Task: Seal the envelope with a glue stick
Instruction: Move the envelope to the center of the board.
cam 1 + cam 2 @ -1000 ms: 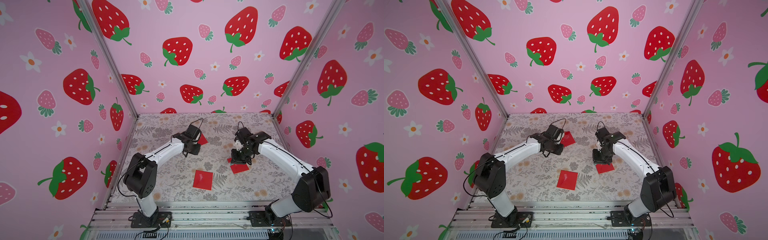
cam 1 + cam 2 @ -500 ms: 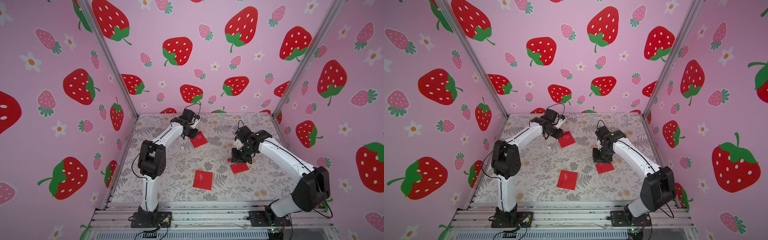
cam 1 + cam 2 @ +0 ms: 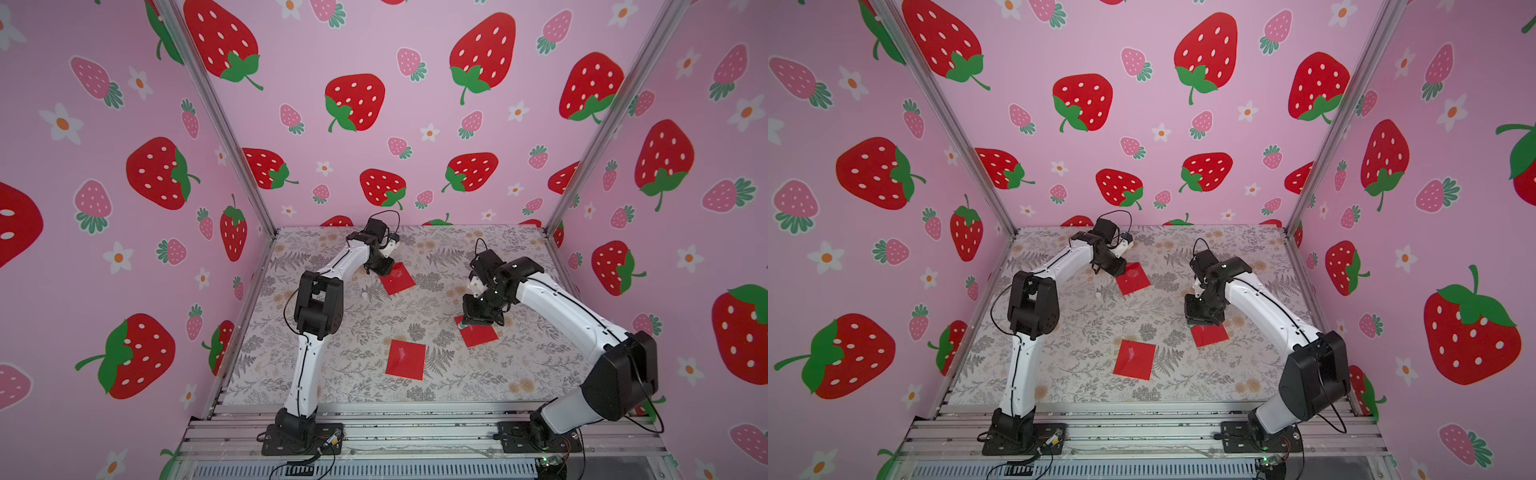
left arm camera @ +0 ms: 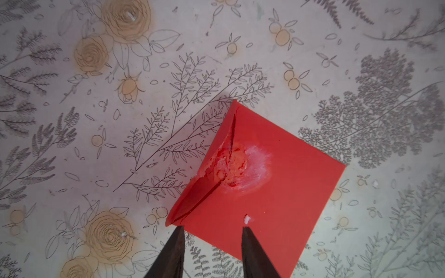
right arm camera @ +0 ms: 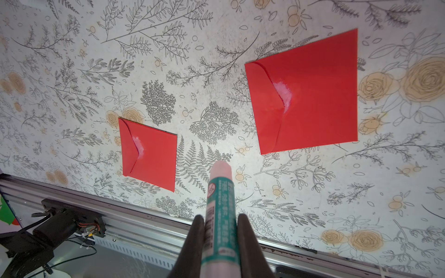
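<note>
Three red envelopes lie on the floral table. My left gripper (image 4: 213,228) is open, its fingertips over the edge of the far envelope (image 3: 398,279), whose flap is partly raised, with a torn white glue smear (image 4: 237,166) at its tip. My right gripper (image 5: 221,216) is shut on the glue stick (image 5: 220,204), a white tube with a teal label and no cap, held above the back-left corner of the right envelope (image 3: 480,334). In both top views the right gripper (image 3: 1200,318) hovers at that envelope (image 3: 1210,334). The front envelope (image 3: 406,359) lies flat with its flap down.
A small white piece (image 3: 365,295) lies on the table left of the far envelope. Pink strawberry walls close three sides. The metal rail (image 3: 415,428) with both arm bases runs along the front edge. In the right wrist view, both nearer envelopes (image 5: 149,154) (image 5: 305,93) show glue marks.
The left arm has reached farther out and down, its gripper staying by the far envelope and shifting toward the back wall. The right arm and glue stick have not moved.
</note>
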